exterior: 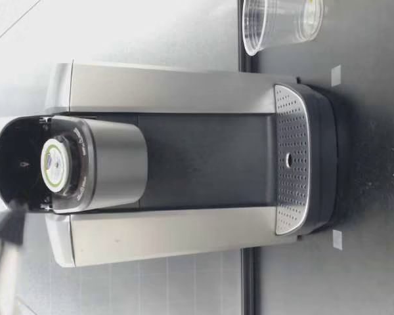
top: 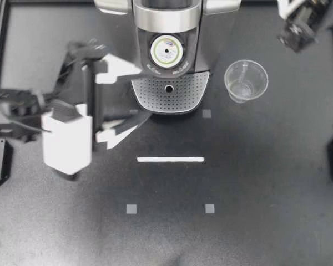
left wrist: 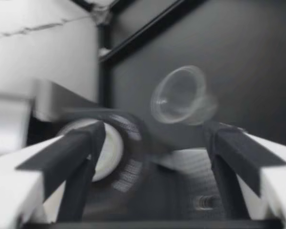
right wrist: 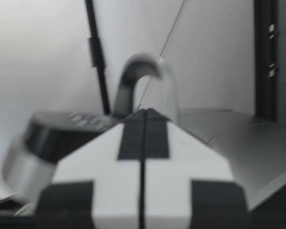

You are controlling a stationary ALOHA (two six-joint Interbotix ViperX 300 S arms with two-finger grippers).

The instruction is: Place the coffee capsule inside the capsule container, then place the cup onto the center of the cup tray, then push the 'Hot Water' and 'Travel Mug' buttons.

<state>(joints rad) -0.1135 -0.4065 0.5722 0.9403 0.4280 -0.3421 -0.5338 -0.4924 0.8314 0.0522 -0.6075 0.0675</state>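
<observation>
Both empty | left claw (top: 122,102) released | right claw (top: 291,37) clenched | capsule (top: 166,51) seated in brewer (top: 166,19)

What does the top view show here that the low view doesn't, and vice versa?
Only the top view plainly shows my left gripper, open beside the coffee machine, and my right gripper off at the table's far corner. Only the low view shows the machine's tall dark front between the capsule holder and the cup tray. Both show the capsule seated in its holder, the tray bare, and the clear cup upright on the table beside the machine.
</observation>
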